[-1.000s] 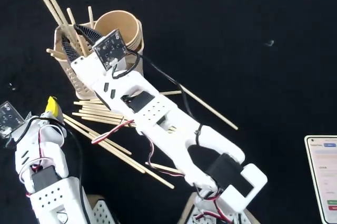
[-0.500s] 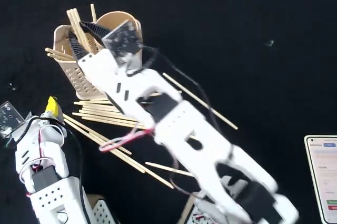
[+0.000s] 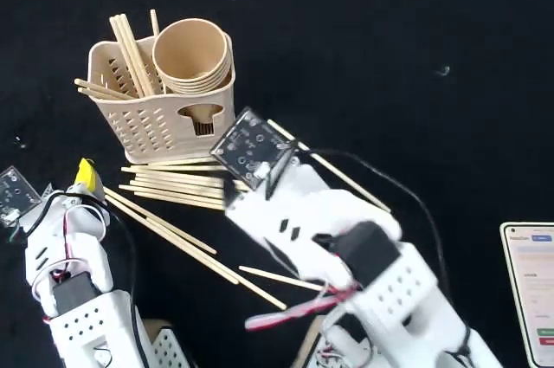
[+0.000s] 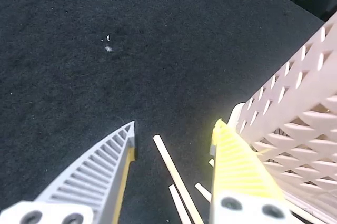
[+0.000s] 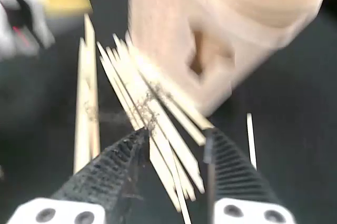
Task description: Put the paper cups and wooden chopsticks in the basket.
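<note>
On the black table [image 3: 389,56], stacked paper cups [image 3: 192,52] and wooden chopsticks [image 3: 130,43] stand in the basket [image 3: 156,125], loose chopsticks [image 3: 173,182] lying just beside it. Above those, the right pincer [image 5: 175,132] gapes empty. The left pincer [image 4: 175,125] is spread apart too.

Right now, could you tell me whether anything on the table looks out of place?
Yes: many wooden chopsticks lie loose on the table beside the basket, scattered at differing angles rather than inside it. A few in the basket lean askew, ends poking out past its side. The paper cups sit stacked in the basket.
</note>
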`<state>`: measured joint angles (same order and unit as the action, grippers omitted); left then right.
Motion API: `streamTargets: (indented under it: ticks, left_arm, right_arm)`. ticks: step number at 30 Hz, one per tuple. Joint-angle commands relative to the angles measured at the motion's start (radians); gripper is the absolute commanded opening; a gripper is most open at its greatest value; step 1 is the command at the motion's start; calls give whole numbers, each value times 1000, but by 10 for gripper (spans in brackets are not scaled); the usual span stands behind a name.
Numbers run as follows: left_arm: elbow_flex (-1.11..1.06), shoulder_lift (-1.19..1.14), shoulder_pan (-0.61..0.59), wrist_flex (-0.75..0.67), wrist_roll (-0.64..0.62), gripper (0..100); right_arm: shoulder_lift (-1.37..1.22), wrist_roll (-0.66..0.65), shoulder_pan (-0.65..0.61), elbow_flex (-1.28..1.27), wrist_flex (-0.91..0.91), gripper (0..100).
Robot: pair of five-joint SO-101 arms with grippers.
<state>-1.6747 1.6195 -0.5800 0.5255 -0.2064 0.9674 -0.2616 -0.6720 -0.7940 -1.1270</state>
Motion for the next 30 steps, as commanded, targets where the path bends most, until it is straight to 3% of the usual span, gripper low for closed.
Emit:
streamTargets:
  ticks: [1,7,11,19,27,30]
  left_arm:
    - [-8,14,13,-17,8,234]
    - [-8,14,13,-17,8,234]
    - [-8,14,13,-17,8,234]
    - [-8,14,13,-17,8,234]
    - [-1,14,13,14,8,234]
    - [-1,14,13,15,8,234]
  right_arm:
    - [25,-120,155,-223,107,222]
    - [25,-416,465,-518,301,222]
    - [27,-618,511,-639,298,222]
    - [25,-603,405,-668,316,211]
    - [25,-669,411,-707,338,172]
    - [35,-669,407,-700,321,90]
